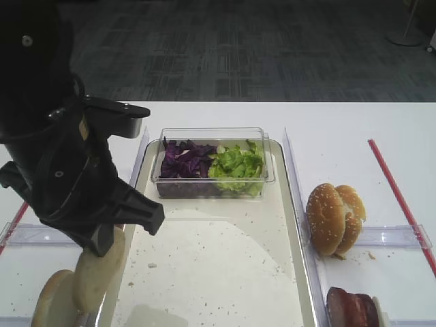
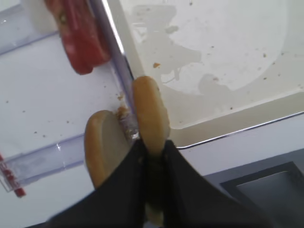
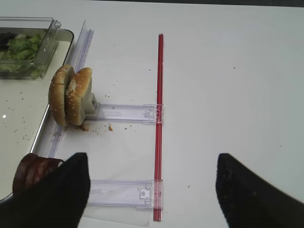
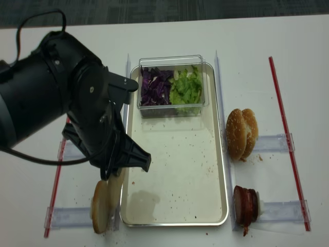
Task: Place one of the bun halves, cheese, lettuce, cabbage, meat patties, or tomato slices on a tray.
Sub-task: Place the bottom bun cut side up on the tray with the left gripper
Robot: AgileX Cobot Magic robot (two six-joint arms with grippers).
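You are looking at the tray (image 4: 177, 170), whose speckled floor is bare from the clear tub (image 4: 172, 85) of cabbage (image 4: 152, 86) and lettuce (image 4: 186, 87) down to the near rim. Your left gripper (image 2: 153, 156) stands over the tray's left rim, jaws closed tight on the edge of a plain bun half (image 2: 149, 111) held on edge, with a second plain half (image 2: 102, 149) just beside it on the table side. So I judge the step in hand to be the carry: the half is gripped, not yet placed. Next you need to move it rightward over the rim, then lower and let go on the bare floor. Your right gripper (image 3: 149, 190) hangs with its jaws spread wide, holding nothing, near the meat patties (image 3: 31, 171). No brand, label or writing is readable anywhere.
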